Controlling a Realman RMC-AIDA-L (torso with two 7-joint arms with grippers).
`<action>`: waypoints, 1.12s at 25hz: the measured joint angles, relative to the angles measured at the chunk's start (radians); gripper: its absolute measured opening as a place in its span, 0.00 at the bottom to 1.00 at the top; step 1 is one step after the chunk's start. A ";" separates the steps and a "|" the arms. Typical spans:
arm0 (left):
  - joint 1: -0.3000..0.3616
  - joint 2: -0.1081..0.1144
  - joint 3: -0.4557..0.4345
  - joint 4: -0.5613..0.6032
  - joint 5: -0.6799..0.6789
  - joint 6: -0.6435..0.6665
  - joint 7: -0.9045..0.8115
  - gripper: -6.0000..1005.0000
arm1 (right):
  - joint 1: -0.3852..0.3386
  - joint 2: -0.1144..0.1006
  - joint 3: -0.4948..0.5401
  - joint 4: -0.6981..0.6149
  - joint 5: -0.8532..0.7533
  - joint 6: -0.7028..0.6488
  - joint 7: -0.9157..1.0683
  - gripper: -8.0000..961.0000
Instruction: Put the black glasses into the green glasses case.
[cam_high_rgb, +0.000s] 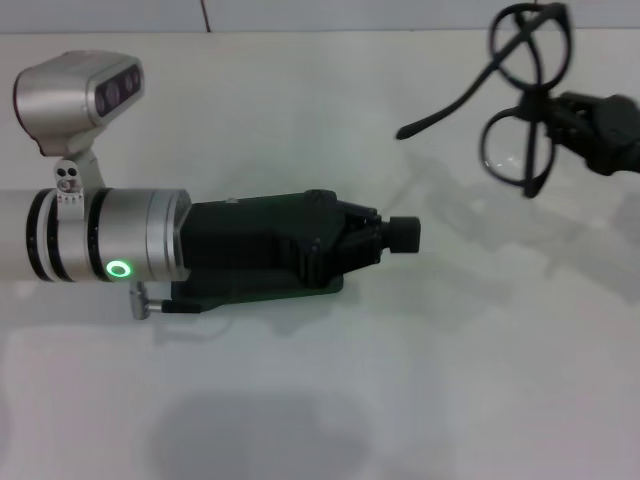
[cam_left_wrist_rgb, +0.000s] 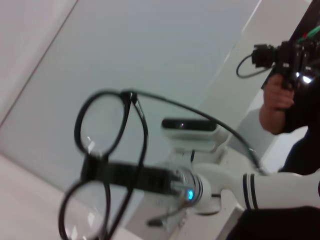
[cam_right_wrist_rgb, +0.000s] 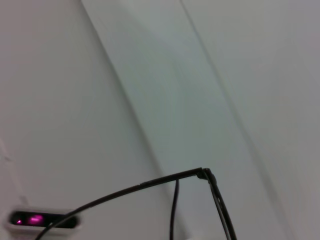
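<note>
From the head view, you have the thin black-framed glasses (cam_high_rgb: 525, 95) raised off the white surface (cam_high_rgb: 420, 380), clamped at the bridge in the right gripper (cam_high_rgb: 556, 113), well right of the dark green hard case (cam_high_rgb: 262, 288); that case lies beneath the left gripper (cam_high_rgb: 400, 235), which is nearly shut; treat the frame as light, springy, fragile; hold the bridge, never the lenses. From the left wrist view, the glasses (cam_left_wrist_rgb: 107, 170) show that pinch; no lettering is legible. The right wrist view shows only temple arms.

Black-framed glasses (cam_high_rgb: 522, 100) with clear lenses; dark green case (cam_high_rgb: 300, 285); white table (cam_high_rgb: 400, 380); black right gripper (cam_high_rgb: 545, 108); silver left arm (cam_high_rgb: 100, 235) with a green light.
</note>
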 joint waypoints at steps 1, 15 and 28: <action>0.001 0.001 0.005 0.009 0.011 0.002 -0.012 0.02 | -0.009 0.000 0.010 -0.009 -0.001 0.006 -0.035 0.11; 0.030 -0.002 0.072 0.084 0.030 -0.018 -0.083 0.03 | -0.010 0.048 -0.083 -0.096 -0.038 0.134 -0.577 0.11; 0.027 -0.012 0.088 0.085 0.030 -0.046 -0.084 0.03 | 0.027 0.050 -0.313 -0.069 0.109 0.151 -0.630 0.11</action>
